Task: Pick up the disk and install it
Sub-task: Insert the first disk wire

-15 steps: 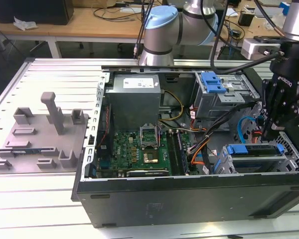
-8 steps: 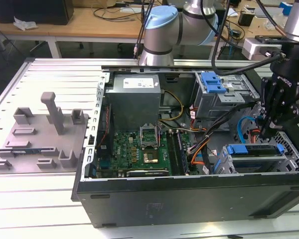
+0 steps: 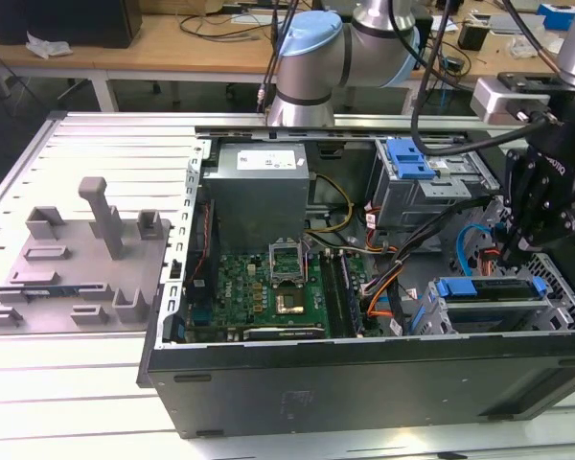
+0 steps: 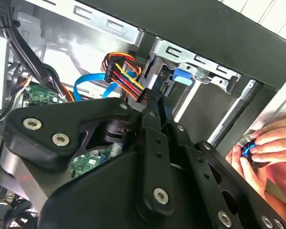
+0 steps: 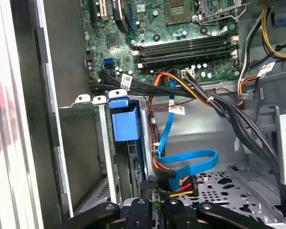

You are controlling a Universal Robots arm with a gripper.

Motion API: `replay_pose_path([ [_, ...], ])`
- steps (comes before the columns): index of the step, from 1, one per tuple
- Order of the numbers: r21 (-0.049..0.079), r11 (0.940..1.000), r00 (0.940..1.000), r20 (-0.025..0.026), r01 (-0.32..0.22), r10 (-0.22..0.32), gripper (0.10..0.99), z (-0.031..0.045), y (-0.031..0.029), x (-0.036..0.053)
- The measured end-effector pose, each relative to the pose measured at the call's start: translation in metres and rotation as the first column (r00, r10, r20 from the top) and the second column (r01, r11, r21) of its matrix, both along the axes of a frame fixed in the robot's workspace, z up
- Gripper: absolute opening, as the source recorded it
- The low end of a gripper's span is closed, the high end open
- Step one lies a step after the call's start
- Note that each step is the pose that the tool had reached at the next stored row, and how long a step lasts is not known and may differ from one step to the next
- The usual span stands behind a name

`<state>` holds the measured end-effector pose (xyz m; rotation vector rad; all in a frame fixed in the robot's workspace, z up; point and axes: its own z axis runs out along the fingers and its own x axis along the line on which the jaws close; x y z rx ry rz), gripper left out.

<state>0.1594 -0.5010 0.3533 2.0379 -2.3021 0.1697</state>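
Observation:
The disk (image 3: 486,287), silver with blue rails, sits in the lower drive cage (image 3: 556,305) at the exterior view's right. Its blue handle (image 5: 126,120) stands at the mouth of the slot, with the disk's edge (image 5: 133,164) running down inside the cage. The same blue handle (image 4: 183,76) appears in the second wrist view. My black gripper (image 3: 507,255) hangs just above the cage, over the end of the disk where the cables plug in. Its fingers (image 4: 155,107) lie close together, not quite shut, most likely with something thin between them, close to the orange and red power plug (image 5: 181,183).
A blue data cable (image 5: 190,160) loops beside the cage. A grey upper cage with a blue latch piece (image 3: 407,158) stands behind. The motherboard (image 3: 268,287) fills the case middle. A person's hand (image 4: 264,148) rests outside the case wall. A grey fixture (image 3: 77,259) sits at the left.

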Motion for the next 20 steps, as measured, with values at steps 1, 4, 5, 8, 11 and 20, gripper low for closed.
replay_pose_path([
  [1,0.002,1.0000,1.0000,-0.0008,0.000,0.000,0.169,0.0012,-0.0019,0.0008],
  [4,0.027,0.9996,1.0000,-0.0015,-0.001,0.001,0.169,0.0019,-0.0075,0.0023],
  [5,0.035,0.9994,1.0000,-0.0015,-0.001,0.001,0.169,0.0019,-0.0089,0.0024],
  [8,0.070,0.9975,1.0000,-0.0014,-0.002,0.002,0.169,0.0019,-0.0140,0.0023],
  [11,0.103,0.9947,1.0000,-0.0014,-0.002,0.002,0.169,0.0019,-0.0192,0.0023],
  [20,0.134,0.9909,1.0000,-0.0013,-0.003,0.003,0.169,0.0019,-0.0245,0.0023],
])
